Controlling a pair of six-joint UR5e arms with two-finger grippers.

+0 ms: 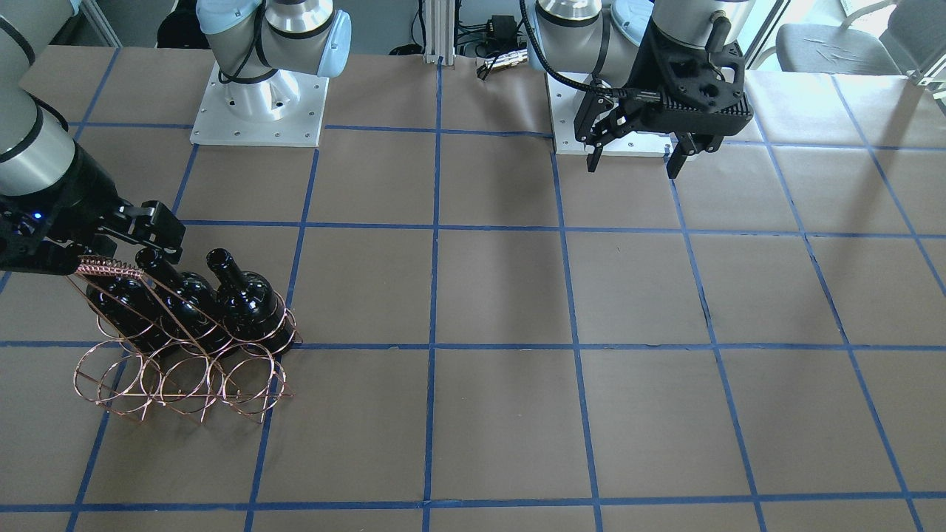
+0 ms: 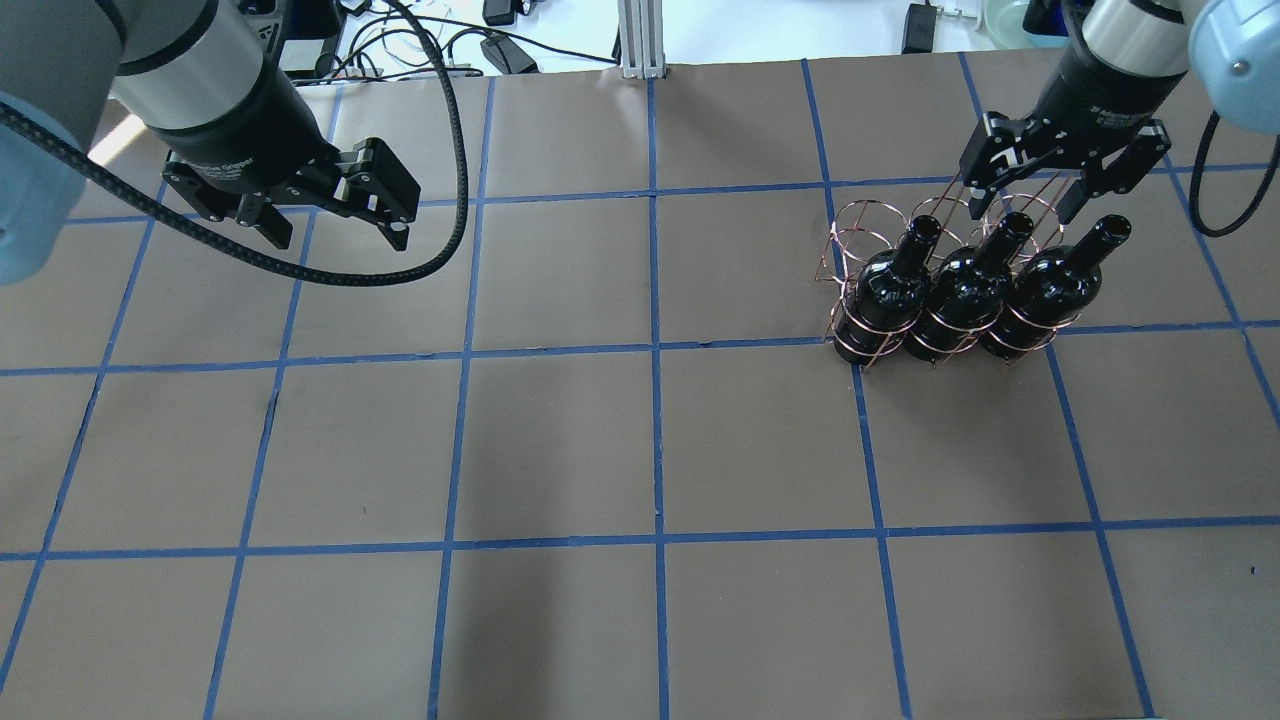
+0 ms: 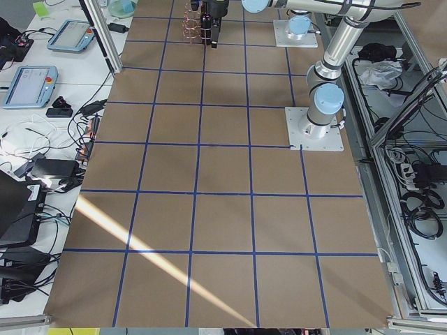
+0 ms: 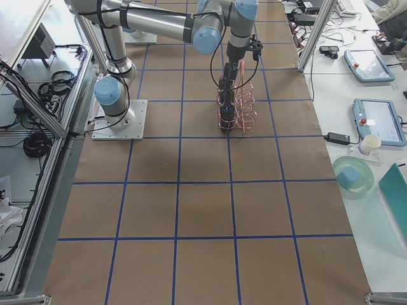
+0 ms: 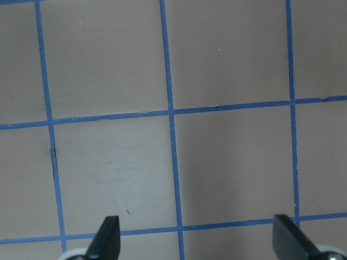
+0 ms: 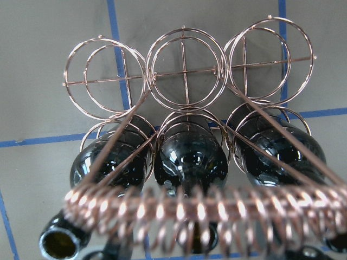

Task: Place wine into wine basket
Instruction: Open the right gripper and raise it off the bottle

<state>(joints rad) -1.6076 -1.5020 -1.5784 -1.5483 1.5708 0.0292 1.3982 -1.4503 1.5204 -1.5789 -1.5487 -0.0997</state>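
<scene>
Since all three wine bottles [image 2: 965,290] sit in the wine basket [image 6: 184,70] row right under my spread-open right end effector [image 2: 1024,196], I reckon going lower could snag the handle [image 6: 206,211] or clip a neck and tip everything.

Right wrist view: braided handle [image 6: 206,211] out of focus, spans 9 to 3 o'clock low in frame and masks the necks of the wine bottles [image 6: 190,157]; three mouths show at least partly, at 7, 6 and 4 o'clock.
Left wrist view: left gripper [image 5: 195,218] cut by bottom edge, only tips of fingers [image 5: 108,238] visible, at 7 and 5 o'clock.
Left side view: wine basket [image 3: 190,21] tiny at 12 o'clock, clipped by top edge; rings unreadable.
Front view: right arm [image 1: 37,148] runs off at 9 o'clock.
</scene>
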